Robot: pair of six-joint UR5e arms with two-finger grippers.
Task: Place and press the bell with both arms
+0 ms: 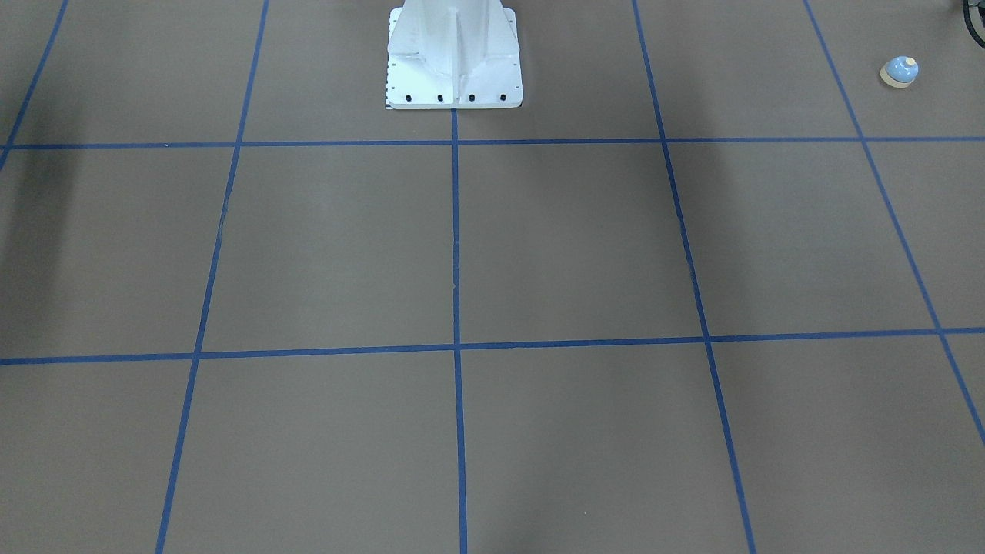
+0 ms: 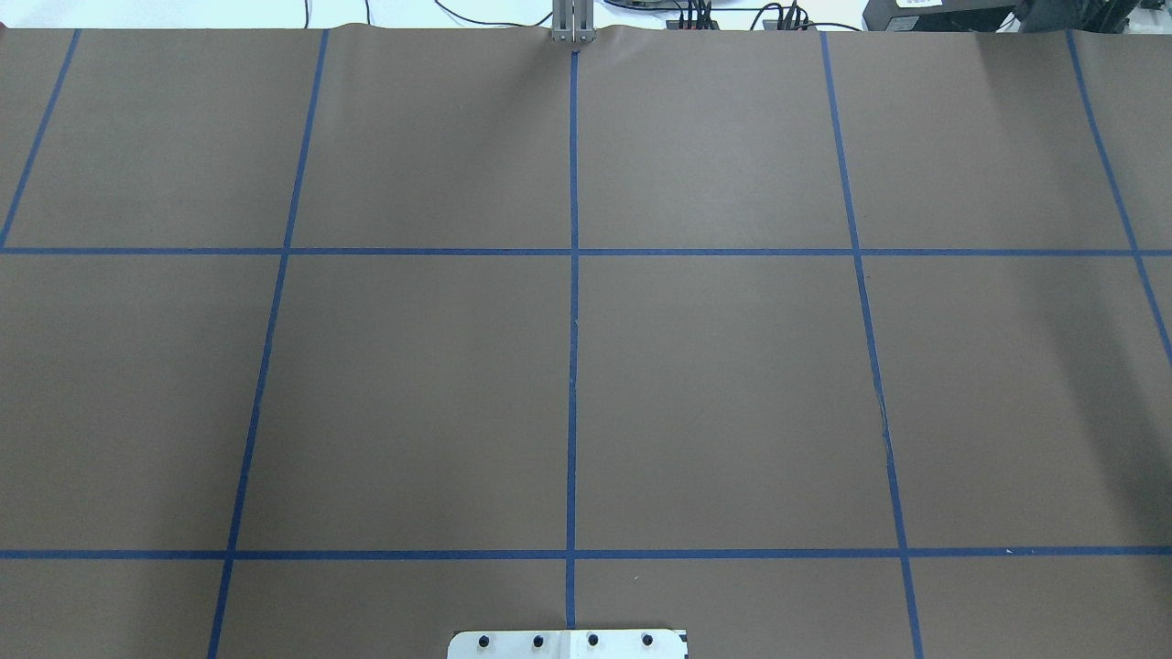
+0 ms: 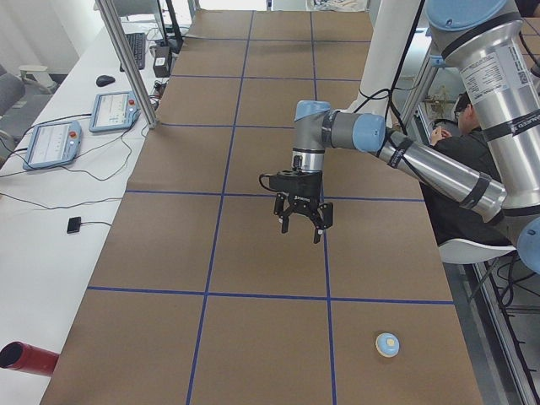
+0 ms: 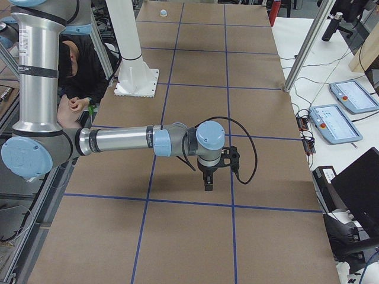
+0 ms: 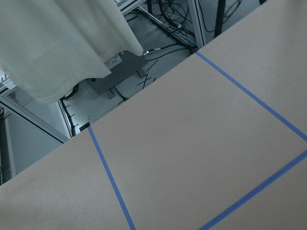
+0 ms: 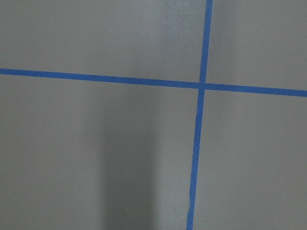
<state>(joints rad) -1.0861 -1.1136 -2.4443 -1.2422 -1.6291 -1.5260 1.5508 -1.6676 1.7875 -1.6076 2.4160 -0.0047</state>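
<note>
Closest to the left-end camera is the grey-and-silver tubular left arm (image 3: 494,93). Its forearm reaches out over the brown paper-covered table with blue tape grid lines (image 3: 169,253), and its black two-finger left gripper (image 3: 301,229) hangs above the surface without touching it. You can see that its jaws are wide apart. I cannot tell whether those of the black right gripper (image 4: 207,184), which hangs low over the table toward the right end on the grey-and-silver right arm (image 4: 118,141), are apart or together.

The small light-blue dome-shaped call bell with cream base and button (image 3: 387,344) stands upright at the table's left end, on the robot's side. It is well apart from both grippers and held by neither.

Here is what I would watch for:
- **No close view:** The bell shows in neither wrist view nor the overhead view, so you would be steering the approach without one.
- **Slipping:** The bell is much smaller than the gripper and its dome looks smooth. An off-centre pinch could squirt it sideways or tip it.
- **Elbow swing:** To reach it, the left arm must fold back toward its own base. That could swing its elbow toward the seated person in dark clothing (image 4: 83,71) behind the robot.
- **Pressing:** A slanted push on the button may slide the bell across the paper instead of ringing it.
- **Crowding:** Two arms converging on one small spot could collide.
</note>
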